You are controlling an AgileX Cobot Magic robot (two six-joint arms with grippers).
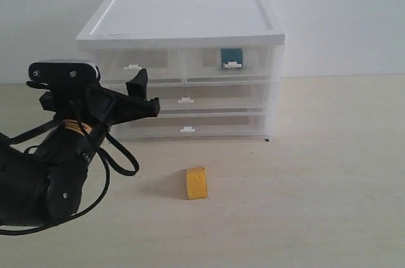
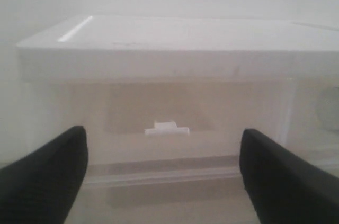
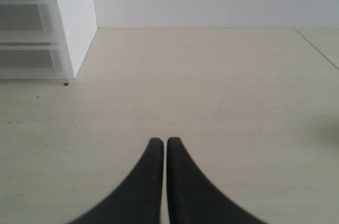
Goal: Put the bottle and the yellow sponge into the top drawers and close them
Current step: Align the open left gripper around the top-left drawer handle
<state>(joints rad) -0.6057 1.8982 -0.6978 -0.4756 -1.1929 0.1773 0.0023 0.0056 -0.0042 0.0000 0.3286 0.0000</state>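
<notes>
The cabinet [image 1: 183, 11] is sitting at the back edge of the bench [image 1: 329, 173], near its middle. In the exterior view both top drawers [image 1: 158, 64] are lying flush with the cabinet front. The bottle [image 1: 231, 56] is showing as a teal label band behind the clear front of the right one. The yellow sponge [image 1: 196, 183] is lying on the bench in front of the cabinet, well apart from it.

The left gripper [image 1: 144, 95] is hovering before the left top drawer, holding nothing. Only its wrist view is showing the fingers [image 2: 47, 176] spread wide either side of that drawer's white tab handle [image 2: 167, 128], not touching it.

The right gripper [image 3: 163, 142] is appearing only in its own wrist view, fingers pressed together and empty, over the bench beside the cabinet's side wall.
</notes>
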